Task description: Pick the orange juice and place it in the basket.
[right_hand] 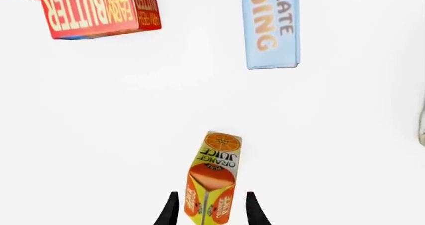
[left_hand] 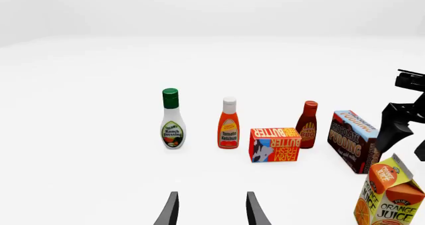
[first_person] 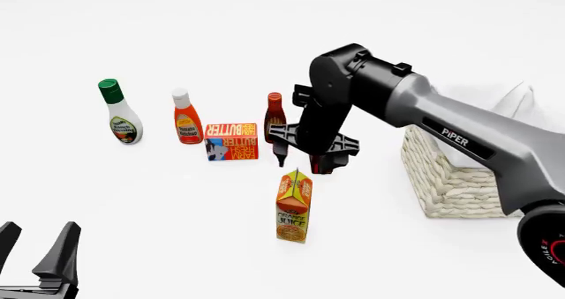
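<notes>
While my right gripper (right_hand: pixel 209 207) hangs open, holding nothing, the upright juice (right_hand: pixel 212 177) stands directly below, its top between my fingers (right_hand: pixel 170 209).

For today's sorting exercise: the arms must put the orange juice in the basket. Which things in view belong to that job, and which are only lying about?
Part of the job:
orange juice, upright on the table
basket, to its right
right gripper, open, above the carton

Only lying about:
ranch dressing bottle
tomato ketchup bottle
butter box
dark red sauce bottle
chocolate pudding box
</notes>
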Available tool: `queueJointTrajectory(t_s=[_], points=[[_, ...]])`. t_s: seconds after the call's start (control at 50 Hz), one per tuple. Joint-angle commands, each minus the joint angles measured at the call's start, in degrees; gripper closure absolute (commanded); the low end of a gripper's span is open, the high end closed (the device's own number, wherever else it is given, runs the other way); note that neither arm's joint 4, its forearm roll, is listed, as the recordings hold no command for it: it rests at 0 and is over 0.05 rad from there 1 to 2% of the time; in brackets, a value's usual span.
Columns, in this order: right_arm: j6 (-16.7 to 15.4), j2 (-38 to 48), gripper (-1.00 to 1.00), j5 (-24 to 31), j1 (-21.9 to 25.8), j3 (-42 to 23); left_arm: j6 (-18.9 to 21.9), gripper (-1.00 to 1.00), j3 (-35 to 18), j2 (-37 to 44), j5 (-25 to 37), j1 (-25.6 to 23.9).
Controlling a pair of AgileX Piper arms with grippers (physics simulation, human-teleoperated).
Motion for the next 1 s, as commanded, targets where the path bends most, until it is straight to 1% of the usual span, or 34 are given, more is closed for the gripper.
queueJointTrajectory(t_s=[0.02,0.14,0.18,0.24,0.26,0.3,0.34,0.38,0.48,0.5,0.6,0.64,0.68,0.72,0.88,0.9,1.0], points=[[-2.69,1.83,-1.0,0.5,-1.44,-0.5,0.02,-1.0,0.05,-0.06,-0.02,0.0],[-3.53,2.72,-1.0,0.5,-1.89,-0.51,0.02,-1.0,0.05,-0.05,-0.02,0.0],[-4.66,3.11,-1.0,0.5,-2.72,-0.13,0.02,-1.0,0.05,-0.05,-0.02,0.01],[-4.38,3.14,-1.0,0.5,-2.33,-0.01,0.01,-1.0,0.05,-0.06,-0.02,0.0],[-4.83,3.28,-1.0,0.5,-2.47,-0.05,0.02,-1.0,0.05,-0.06,-0.02,0.01],[-4.26,3.24,-1.0,0.5,-1.89,-0.2,0.02,-1.0,0.05,-0.05,-0.02,0.0],[-4.55,3.43,-1.0,0.5,-1.96,-0.31,0.02,-1.0,0.05,-0.06,-0.02,0.01],[-4.06,3.48,-1.0,0.5,-1.33,-0.54,0.02,-1.0,0.05,-0.06,-0.02,0.0],[-4.02,3.19,-1.0,0.5,-1.18,-0.11,0.01,-1.0,0.05,-0.05,-0.02,0.02],[-3.08,3.06,-1.0,0.5,-0.22,-0.34,0.01,-1.0,0.05,-0.05,-0.02,0.01],[-3.36,3.29,-1.0,0.5,-0.29,-0.25,0.02,-1.0,0.05,-0.04,-0.03,0.01],[-2.95,3.13,-1.0,0.5,0.15,-0.33,0.0,-1.0,0.05,-0.05,-0.03,0.01],[-3.42,3.04,-1.0,0.5,-0.22,0.02,0.02,-1.0,0.05,-0.08,-0.02,0.01],[-2.66,2.83,-1.0,0.5,0.39,0.07,0.01,-1.0,0.05,-0.06,-0.02,0.0],[-2.41,2.37,-1.0,0.5,0.47,1.18,0.02,-1.0,0.05,-0.07,-0.01,0.03],[-2.37,2.35,-1.0,0.5,0.54,1.29,0.03,-1.0,-0.73,2.38,-1.64,-0.11],[-2.38,2.17,-1.0,0.5,0.51,1.65,0.02,-1.0,-1.25,2.36,-1.11,-0.1]])
